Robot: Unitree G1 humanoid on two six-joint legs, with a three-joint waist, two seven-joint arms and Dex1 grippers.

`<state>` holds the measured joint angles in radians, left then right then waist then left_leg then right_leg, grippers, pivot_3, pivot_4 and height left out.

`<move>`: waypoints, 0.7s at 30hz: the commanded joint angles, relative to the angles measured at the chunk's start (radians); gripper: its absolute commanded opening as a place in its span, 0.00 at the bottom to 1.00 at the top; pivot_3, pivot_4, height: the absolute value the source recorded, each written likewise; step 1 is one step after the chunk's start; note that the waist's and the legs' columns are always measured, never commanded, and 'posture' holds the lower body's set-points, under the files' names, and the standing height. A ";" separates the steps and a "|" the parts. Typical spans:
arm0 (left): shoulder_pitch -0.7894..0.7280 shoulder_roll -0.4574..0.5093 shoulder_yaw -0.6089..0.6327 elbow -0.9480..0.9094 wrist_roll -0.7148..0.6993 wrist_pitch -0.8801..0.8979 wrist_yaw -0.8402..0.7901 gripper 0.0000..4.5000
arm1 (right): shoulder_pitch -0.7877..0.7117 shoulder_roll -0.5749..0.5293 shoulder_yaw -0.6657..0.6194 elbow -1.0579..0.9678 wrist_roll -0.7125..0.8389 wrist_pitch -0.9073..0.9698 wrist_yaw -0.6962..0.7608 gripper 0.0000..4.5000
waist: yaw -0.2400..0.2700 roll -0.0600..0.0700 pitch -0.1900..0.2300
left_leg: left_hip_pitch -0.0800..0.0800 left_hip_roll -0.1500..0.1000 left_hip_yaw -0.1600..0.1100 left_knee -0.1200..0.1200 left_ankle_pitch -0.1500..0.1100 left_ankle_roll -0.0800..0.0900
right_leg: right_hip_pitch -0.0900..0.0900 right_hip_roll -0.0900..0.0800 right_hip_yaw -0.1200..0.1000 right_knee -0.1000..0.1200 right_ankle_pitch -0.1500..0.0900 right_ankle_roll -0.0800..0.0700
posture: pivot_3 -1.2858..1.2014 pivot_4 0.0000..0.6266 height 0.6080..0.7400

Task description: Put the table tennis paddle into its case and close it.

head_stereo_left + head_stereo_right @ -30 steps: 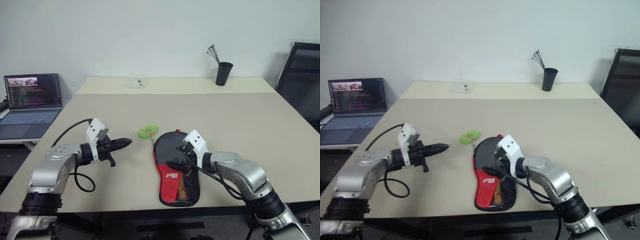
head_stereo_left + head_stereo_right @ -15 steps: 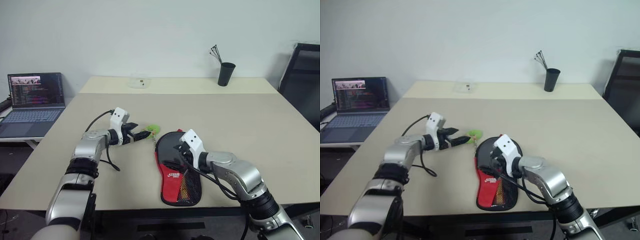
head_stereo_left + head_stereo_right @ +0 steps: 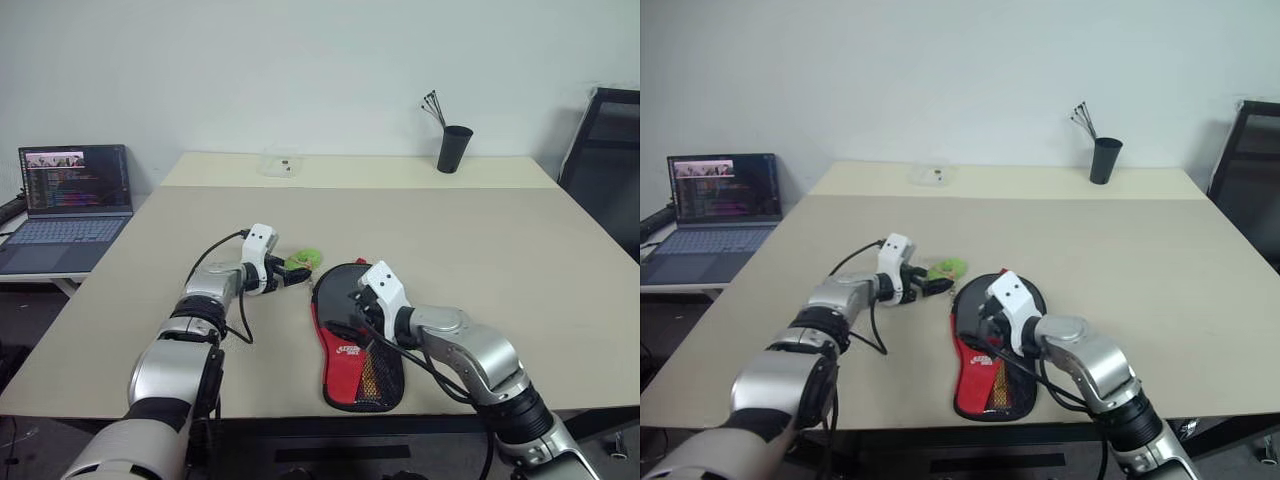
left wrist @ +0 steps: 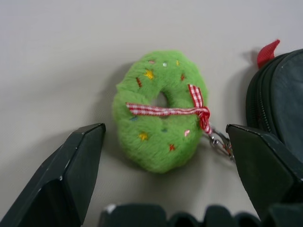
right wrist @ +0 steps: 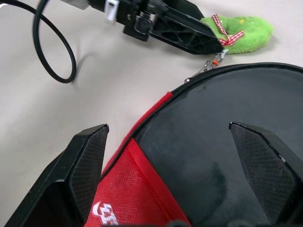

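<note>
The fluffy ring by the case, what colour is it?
The ring is bright green with a red-and-white checked ribbon, clearest in the left wrist view.

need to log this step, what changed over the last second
The left gripper moved forward and toward the case, opening from shut, and now straddles the green zipper tag without gripping it. The right gripper stayed open over the case's black upper part. Case and tag lie as before.

The beige counter [image 3: 480, 240] carries the black-and-red case [image 3: 355, 340] near its front edge, a green plush ring tag [image 4: 158, 111] beside it, and a black cup [image 3: 452, 148] and a clear container [image 3: 275, 163] at the far edge.
</note>
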<state>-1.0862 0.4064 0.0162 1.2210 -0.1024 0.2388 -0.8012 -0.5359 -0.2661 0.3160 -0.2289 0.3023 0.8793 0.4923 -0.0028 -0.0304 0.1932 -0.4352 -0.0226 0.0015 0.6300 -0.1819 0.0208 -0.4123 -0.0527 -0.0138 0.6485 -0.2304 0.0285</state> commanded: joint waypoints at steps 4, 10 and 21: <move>-0.030 -0.034 0.029 0.032 0.017 -0.021 0.025 0.95 | 0.005 0.019 -0.021 -0.028 -0.005 0.002 -0.017 1.00 | 0.002 0.000 0.000 | 0.000 0.000 0.000 0.000 0.000 0.000 | 0.000 0.000 0.000 0.000 0.000 0.000 | 0.52 0.24 1.00; -0.031 -0.043 0.048 0.035 0.018 -0.019 0.029 0.54 | 0.004 0.032 -0.037 -0.010 -0.014 -0.017 -0.039 1.00 | 0.002 0.000 0.000 | 0.000 0.000 0.000 0.000 0.000 0.000 | 0.000 0.000 0.000 0.000 0.000 0.000 | 0.52 0.24 1.00; -0.021 -0.036 0.068 0.019 0.013 -0.007 0.008 0.00 | -0.063 0.035 0.000 0.175 -0.098 -0.069 -0.041 1.00 | 0.000 0.000 0.000 | 0.001 0.000 0.000 0.001 0.000 0.000 | 0.001 0.000 0.000 0.001 0.000 0.000 | 0.52 0.24 1.00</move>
<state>-1.0957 0.3622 0.0771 1.2599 -0.0914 0.2304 -0.7823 -0.5788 -0.2319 0.3022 -0.0789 0.2300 0.8324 0.4527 -0.0030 -0.0308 0.1929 -0.4342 -0.0230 0.0016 0.6310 -0.1817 0.0210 -0.4117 -0.0526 -0.0137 0.6499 -0.2300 0.0286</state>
